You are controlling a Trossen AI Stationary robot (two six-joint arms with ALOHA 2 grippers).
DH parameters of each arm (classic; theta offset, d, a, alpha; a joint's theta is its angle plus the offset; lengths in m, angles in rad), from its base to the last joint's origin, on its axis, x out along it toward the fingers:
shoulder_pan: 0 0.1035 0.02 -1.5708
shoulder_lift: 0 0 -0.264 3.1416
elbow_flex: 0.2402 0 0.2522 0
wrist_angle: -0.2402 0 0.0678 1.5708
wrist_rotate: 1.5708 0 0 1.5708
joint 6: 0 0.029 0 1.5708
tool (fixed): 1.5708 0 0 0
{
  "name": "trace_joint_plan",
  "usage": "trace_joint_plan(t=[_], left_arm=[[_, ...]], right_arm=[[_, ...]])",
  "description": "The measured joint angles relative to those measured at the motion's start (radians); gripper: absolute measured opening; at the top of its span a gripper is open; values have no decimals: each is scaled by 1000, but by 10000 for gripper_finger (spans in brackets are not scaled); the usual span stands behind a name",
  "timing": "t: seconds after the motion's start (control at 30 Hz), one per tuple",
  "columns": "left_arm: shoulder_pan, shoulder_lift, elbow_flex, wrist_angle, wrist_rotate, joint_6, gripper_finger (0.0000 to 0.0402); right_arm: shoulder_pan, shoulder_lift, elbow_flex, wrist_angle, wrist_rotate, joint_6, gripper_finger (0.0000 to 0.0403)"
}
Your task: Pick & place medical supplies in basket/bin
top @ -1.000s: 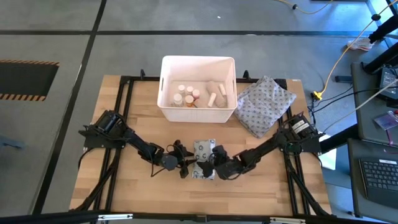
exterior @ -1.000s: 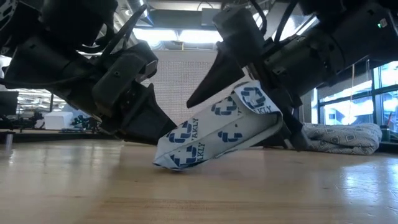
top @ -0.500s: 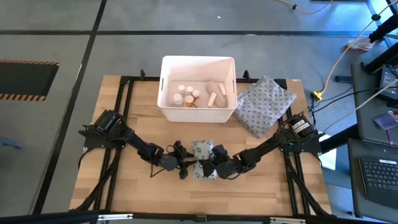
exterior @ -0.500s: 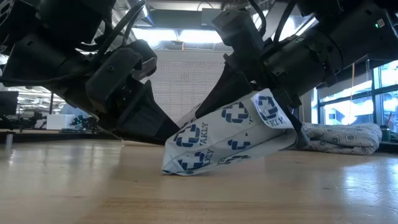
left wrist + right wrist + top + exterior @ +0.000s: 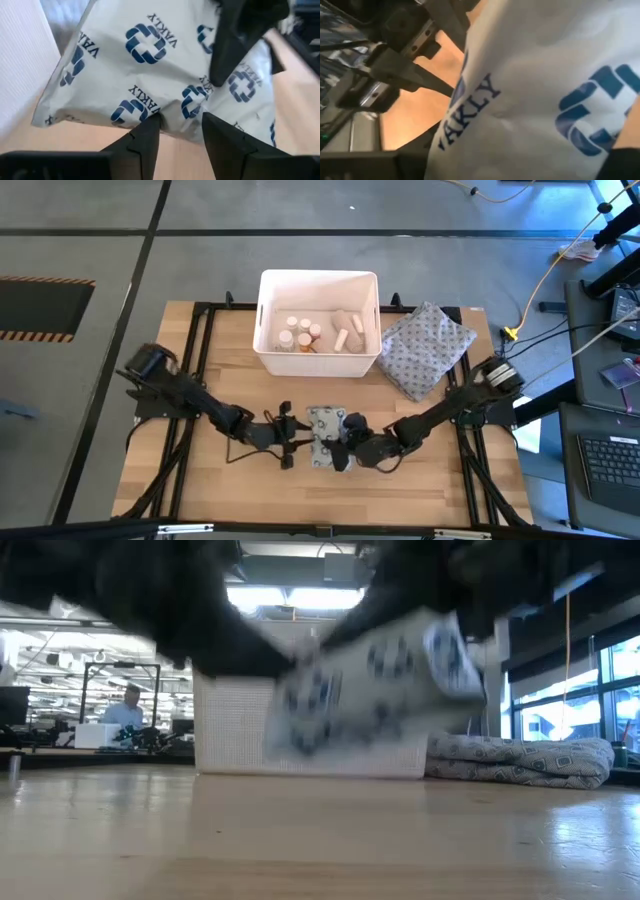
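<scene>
The packet [image 5: 150, 55], white with blue cross marks, hangs clear of the table between my two grippers; the low view shows it blurred [image 5: 370, 680], tilted with its right end higher. My left gripper [image 5: 298, 438] is shut on its left side and my right gripper [image 5: 340, 448] on its right side. The white bin [image 5: 268, 350] stands at the table's far middle, with several pill bottles and rolls [image 5: 300, 332] lying in it. My left gripper pinches the packet's near-left edge [image 5: 179, 117] between its two fingers [image 5: 147, 137], coming level from the table's left. The packet is lifted clear and spreads away beyond the fingertips. My right gripper holds the packet's right part, with one dark finger [image 5: 232, 50] lying on its upper face. It reaches in from the table's right. The packet fills its own wrist view [image 5: 530, 90], so the lower finger is hidden.
A grey patterned cloth pouch [image 5: 425, 348] lies right of the bin. Bare wooden table [image 5: 220, 480] lies in front of and beside the arms. Beyond the table a person [image 5: 130, 705] sits in the room.
My right gripper has shut on the packet's right part. Both grippers have then gone up with it. The packet's lower left end, which rested on the table, now hangs clear of the wood.
</scene>
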Motion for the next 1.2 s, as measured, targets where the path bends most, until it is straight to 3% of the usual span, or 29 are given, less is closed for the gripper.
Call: trace_joint_plan(t=[0.5,0.7,0.83,0.97,1.2], left_arm=[[-91,-493,6,-222,-31,288,141],[-129,-684,6,-397,-183,399,141],[-141,-781,6,-469,-290,456,141],[-149,-832,6,-479,-310,419,141],[-152,-849,5,-478,-307,386,141]], right_arm=[[-20,-448,3,-26,146,-651,197],[-68,-579,94,-29,148,-1048,197],[-128,-600,198,-102,152,-1221,197],[-192,-581,324,-324,152,-1216,197],[-319,-532,463,-627,153,-930,197]])
